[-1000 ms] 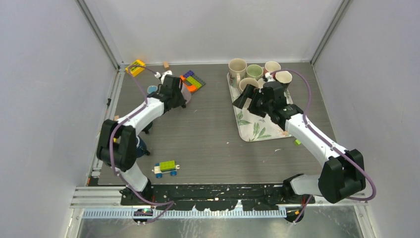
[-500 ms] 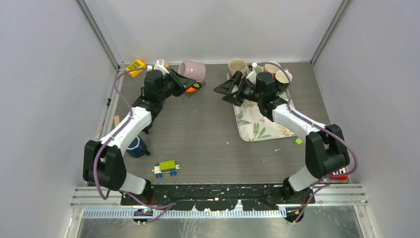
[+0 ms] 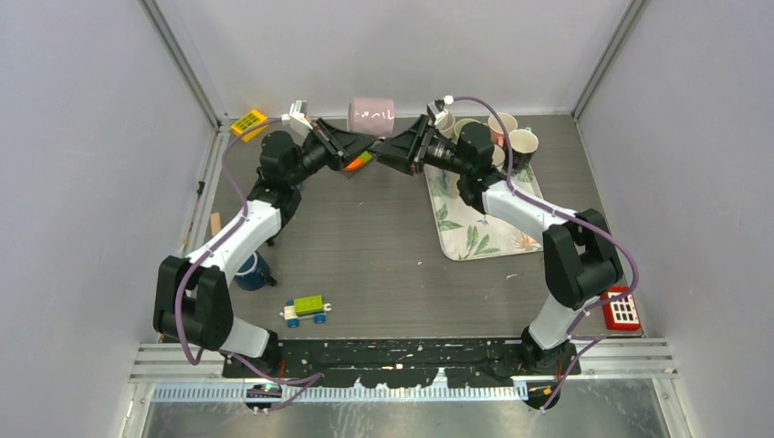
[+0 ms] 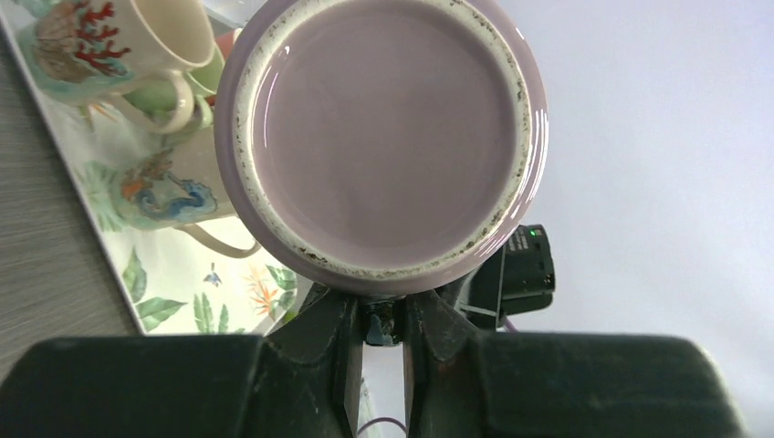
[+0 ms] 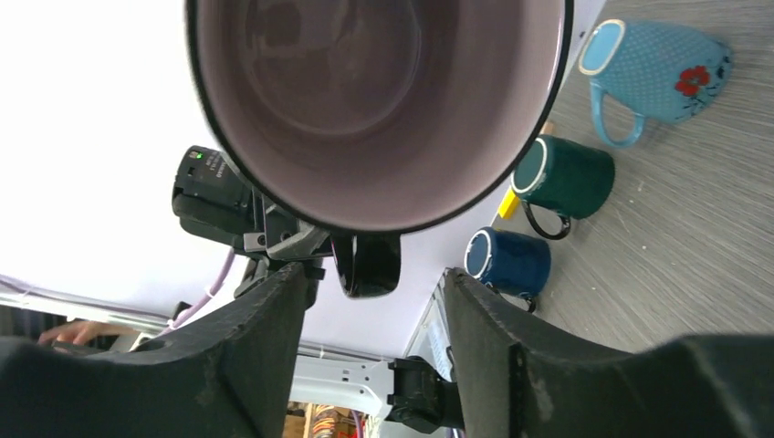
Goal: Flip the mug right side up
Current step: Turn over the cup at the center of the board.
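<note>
Lifted higher and swung toward the back wall since half a second ago, the mug (image 3: 371, 116) now hangs in the air over the far edge of the bench (image 3: 365, 246), well clear of its surface. The right pincer (image 3: 394, 148) has left the tray (image 3: 475, 239) and come across to meet it. The lilac mug lies on its side aloft, its base facing the left wrist camera and its open mouth facing the right one. The left pincer (image 4: 383, 321) is clenched tight just below the base, on what looks like the handle (image 5: 370, 265), and carries the mug alone. The right pincer's fingers (image 5: 260, 365) stand apart, one on each side of the handle, touching neither it nor the rim. Cups (image 3: 511, 139) crowd the tray's far end. A toy car (image 3: 306, 310) sits near the bench's front edge, and a dark blue mug (image 3: 248, 271) rests beside the left arm.
</note>
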You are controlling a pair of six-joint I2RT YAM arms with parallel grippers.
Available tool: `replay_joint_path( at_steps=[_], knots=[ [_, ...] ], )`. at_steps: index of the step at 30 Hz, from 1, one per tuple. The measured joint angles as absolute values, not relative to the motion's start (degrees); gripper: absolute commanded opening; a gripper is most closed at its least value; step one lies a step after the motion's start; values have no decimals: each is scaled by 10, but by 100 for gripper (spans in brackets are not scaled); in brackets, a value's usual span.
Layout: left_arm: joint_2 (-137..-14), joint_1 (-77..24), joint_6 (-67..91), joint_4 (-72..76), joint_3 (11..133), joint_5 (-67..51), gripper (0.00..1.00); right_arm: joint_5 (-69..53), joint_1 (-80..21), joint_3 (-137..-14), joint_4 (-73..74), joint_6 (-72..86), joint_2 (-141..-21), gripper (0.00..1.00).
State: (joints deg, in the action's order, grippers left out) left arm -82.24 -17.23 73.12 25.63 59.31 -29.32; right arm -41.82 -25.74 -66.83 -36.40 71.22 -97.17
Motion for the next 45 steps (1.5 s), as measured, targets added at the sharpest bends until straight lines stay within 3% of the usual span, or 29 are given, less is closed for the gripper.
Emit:
replay_joint_path(
  at_steps=[6,18,24,27,28,31,34,45],
  knots=[
    [-827,-172,760,300,588,-321,0,-429,-258,-688,-391,740,-989,43],
    [-843,-171,791,345,587,-352,0,-440,-265,-696,-413,761,-992,23],
    [-851,-169,794,367,587,-365,0,-440,-265,-696,-420,768,-992,3],
    [-852,-168,793,371,585,-368,1,-440,-265,-696,-415,765,-992,1],
    [-852,-168,793,371,583,-368,7,-440,-265,-696,-411,761,-992,1],
    [-852,-167,790,370,574,-369,40,-439,-267,-696,-384,738,-989,1],
    [-853,-167,786,369,563,-369,60,-419,-274,-696,-321,688,-975,1],
    [-857,-175,744,327,528,-371,77,-245,-319,-724,4,452,-903,1]
  ],
)
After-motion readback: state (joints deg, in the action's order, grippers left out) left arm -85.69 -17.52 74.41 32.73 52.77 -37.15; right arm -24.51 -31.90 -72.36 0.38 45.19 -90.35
